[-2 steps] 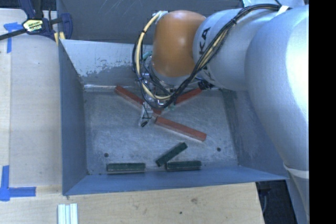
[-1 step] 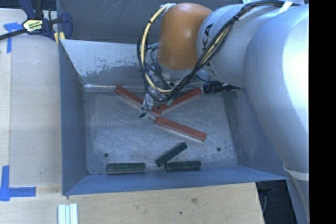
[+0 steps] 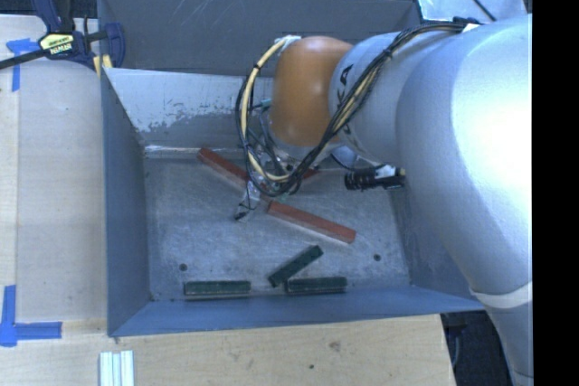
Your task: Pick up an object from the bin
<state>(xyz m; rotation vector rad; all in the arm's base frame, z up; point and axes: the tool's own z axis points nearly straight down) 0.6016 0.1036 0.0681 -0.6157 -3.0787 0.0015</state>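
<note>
We see the pincer (image 3: pixel 248 202) low over the long reddish-brown slat (image 3: pixel 312 224), which lies slantwise across the middle of the bin (image 3: pixel 125 212). It is likely set there for a mid-length grip (how wide it stands we cannot tell). Three dark bars (image 3: pixel 296 265) lie apart near the front wall.

Grey metal bin (image 3: pixel 125 221), floor mostly bare. KUKA arm (image 3: pixel 452 149) in from right, orange wrist cover (image 3: pixel 303 95) over bin's back half, yellow and black cables (image 3: pixel 246 108) looped beside it. Jaws down at floor, mid-bin, at middle of long red-brown flat stick (image 3: pixel 312 223); contact unclear. Stick lies diagonal, back-left to front-right. Three dark green bars near front wall: left bar (image 3: pixel 217 288) and right bar (image 3: pixel 317 286) flat along wall, tilted bar (image 3: pixel 296 264) just behind them, between the two.
</note>
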